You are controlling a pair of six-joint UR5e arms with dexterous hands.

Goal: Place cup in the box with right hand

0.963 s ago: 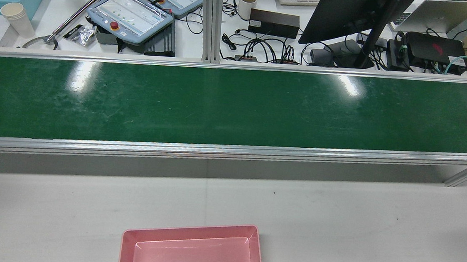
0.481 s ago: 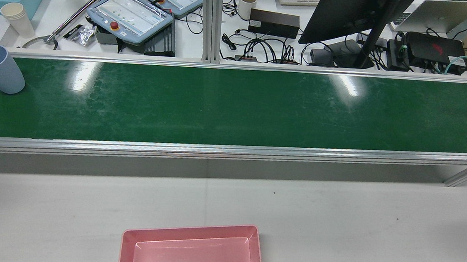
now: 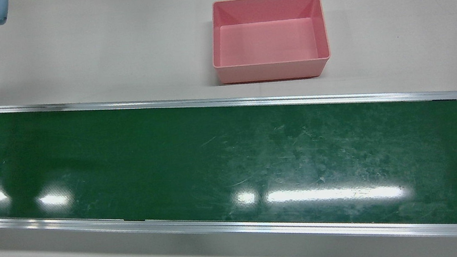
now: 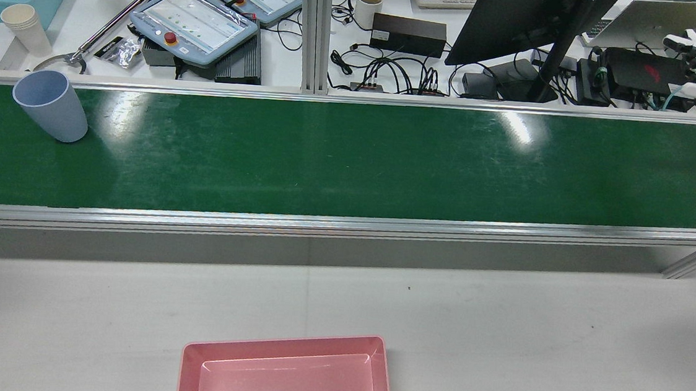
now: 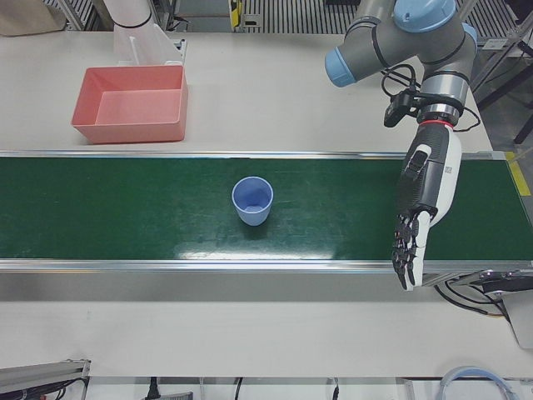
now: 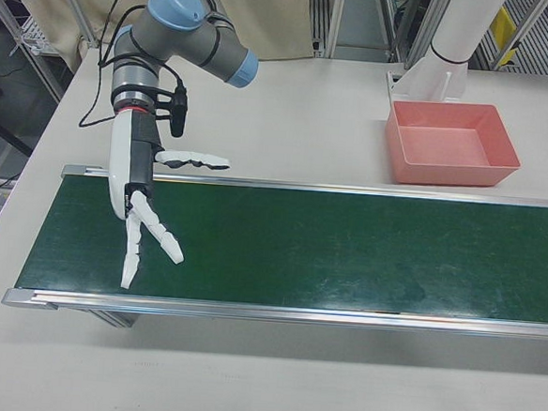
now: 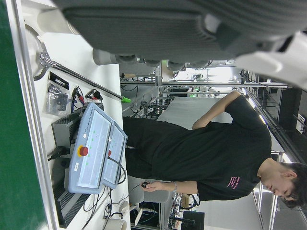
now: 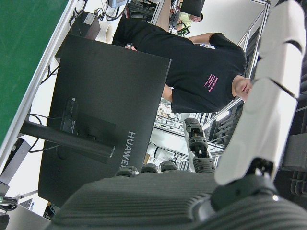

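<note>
The cup [image 5: 252,200] is pale blue, the belt [image 4: 351,158] dark green with white scuffs, the box [image 3: 269,38] pink, the table [image 3: 107,42] off-white.

You see a white worktop [image 3: 108,51] holding a pink box [image 3: 269,40] and a green belt [image 3: 170,164] carrying a blue cup [image 5: 252,200].
</note>
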